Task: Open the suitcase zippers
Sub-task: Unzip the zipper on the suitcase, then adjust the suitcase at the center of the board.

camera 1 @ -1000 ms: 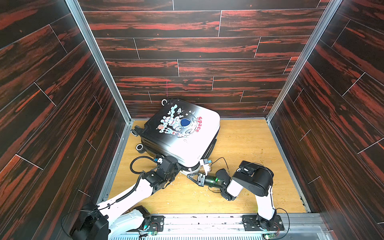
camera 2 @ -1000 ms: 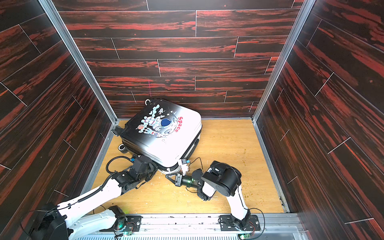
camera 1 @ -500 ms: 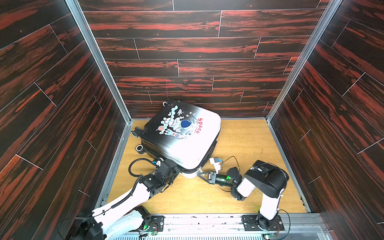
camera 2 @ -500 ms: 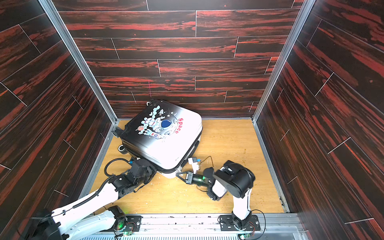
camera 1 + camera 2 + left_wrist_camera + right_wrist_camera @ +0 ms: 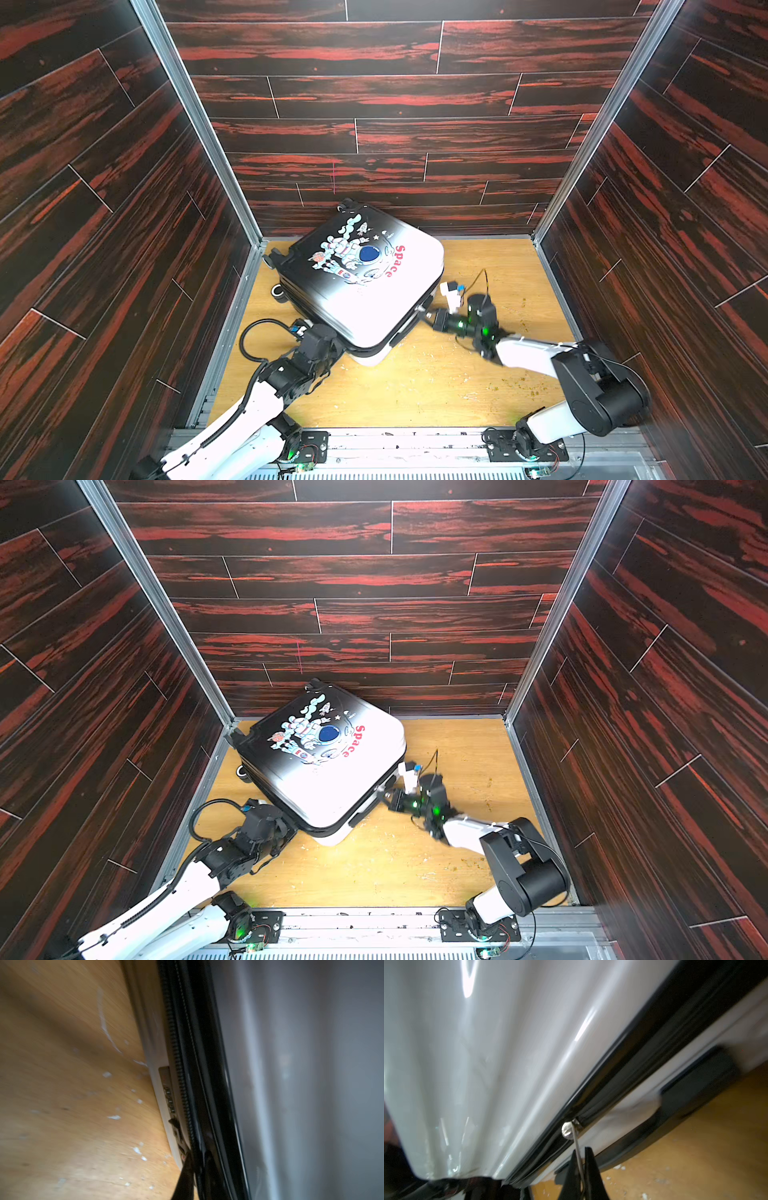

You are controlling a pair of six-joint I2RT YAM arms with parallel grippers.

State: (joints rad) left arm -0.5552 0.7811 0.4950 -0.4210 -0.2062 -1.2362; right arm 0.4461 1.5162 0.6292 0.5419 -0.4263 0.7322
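The suitcase [image 5: 374,299] [image 5: 332,779] lies flat near the back left corner, astronaut print up, its white end toward me. The zippers show as a dark track [image 5: 182,1076] [image 5: 633,1059] along its seam. My right gripper [image 5: 426,312] [image 5: 580,1152] sits at the near right side, shut on a thin metal pull tab [image 5: 576,1140] that hangs from a silver slider [image 5: 568,1129]. My left gripper [image 5: 337,347] [image 5: 197,1157] is tucked under the near left edge. Its dark fingers [image 5: 185,1178] stand close together on the track; nothing is visible between them.
A combination lock [image 5: 170,1101] sits beside the track. A black side handle [image 5: 695,1084] runs along the lower shell. Black wheels [image 5: 278,291] point at the left wall. Dark wood-pattern walls close in three sides of the scuffed wooden floor [image 5: 415,386].
My right gripper has travelled right and away along the suitcase's near right side, taking the pull tab with it. The suitcase has turned slightly. The left gripper stays at the near left edge.
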